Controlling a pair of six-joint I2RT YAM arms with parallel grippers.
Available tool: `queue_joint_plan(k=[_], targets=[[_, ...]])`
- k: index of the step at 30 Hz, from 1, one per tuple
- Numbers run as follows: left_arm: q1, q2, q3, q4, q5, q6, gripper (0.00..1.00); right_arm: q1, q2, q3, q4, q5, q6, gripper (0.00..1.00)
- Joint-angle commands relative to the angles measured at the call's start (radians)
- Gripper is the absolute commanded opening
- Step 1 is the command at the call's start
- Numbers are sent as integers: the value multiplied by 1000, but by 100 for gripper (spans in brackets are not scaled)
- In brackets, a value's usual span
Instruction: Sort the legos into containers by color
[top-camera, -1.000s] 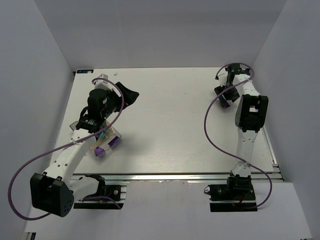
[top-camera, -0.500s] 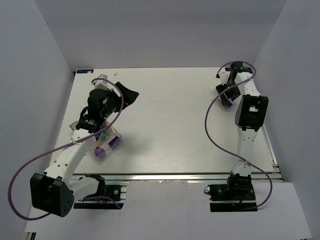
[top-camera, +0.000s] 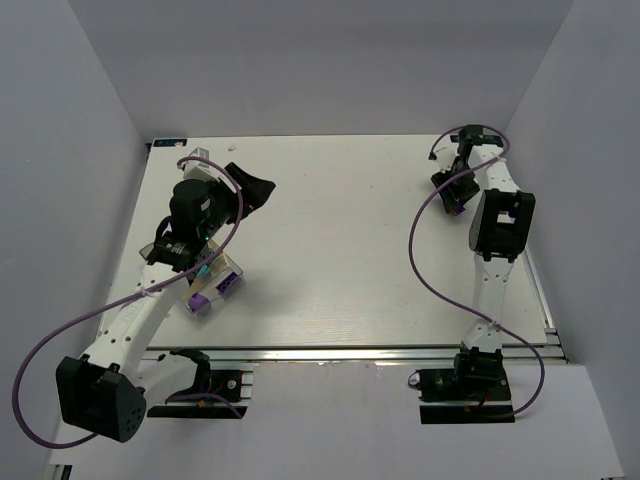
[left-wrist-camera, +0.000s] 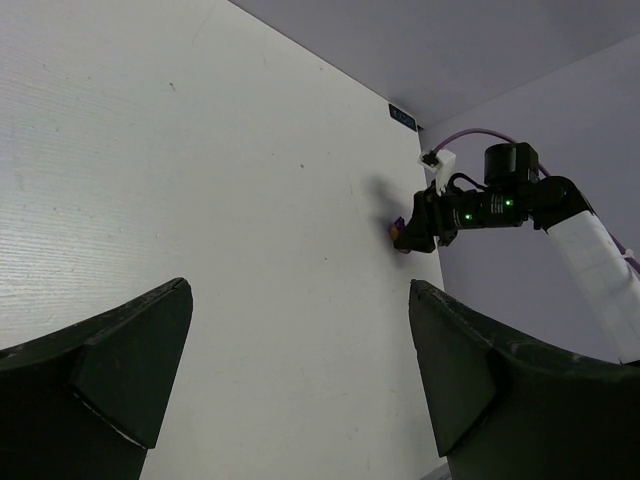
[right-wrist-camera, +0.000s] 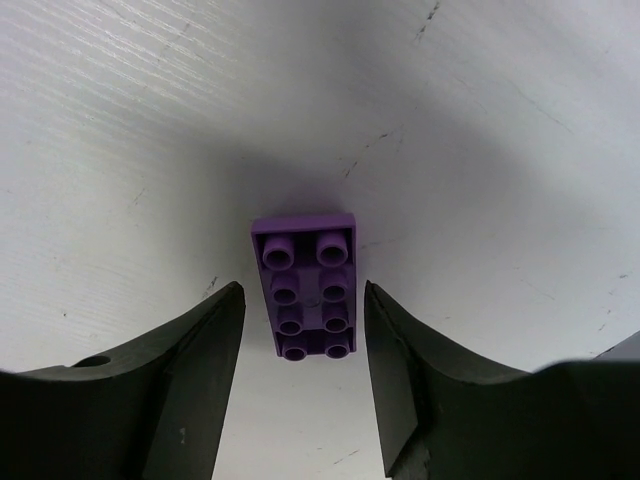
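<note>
White desk (top-camera: 340, 250), far right: right tool (right-wrist-camera: 302, 310) sits spread around the purple brick (right-wrist-camera: 305, 285), not pinching yet. Closing off-centre could flick it away imo. Left tool (left-wrist-camera: 300, 300) gapes, empty.

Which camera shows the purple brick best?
The right wrist camera: the purple brick fills the middle, studs up, flat on the table between the open fingers. The top camera shows it only as a purple speck; the left wrist camera shows a faraway dot.
</note>
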Motion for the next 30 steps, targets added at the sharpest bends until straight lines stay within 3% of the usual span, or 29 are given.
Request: queue_joint_plan(k=[1, 10, 13, 15, 19, 26, 30], targets=[[6, -16, 8, 2, -8, -3, 98, 11, -18, 4, -10, 2, -14, 56], [6, -31, 20, -10, -14, -1, 98, 34, -32, -41, 24, 59, -18, 48], [6, -39, 43, -26, -23, 5, 98, 35, -30, -38, 21, 60, -21, 36], [6, -45, 60, -36, -25, 9, 98, 35, -45, -52, 21, 39, -24, 20], [6, -60, 84, -52, -43, 16, 98, 44, -119, -98, 27, -109, -21, 0], [6, -77, 179, -58, -72, 16, 98, 182, -337, -263, 28, -496, -93, 0], [6, -74, 235, -66, -71, 16, 98, 365, -429, -355, 41, -690, -130, 0]])
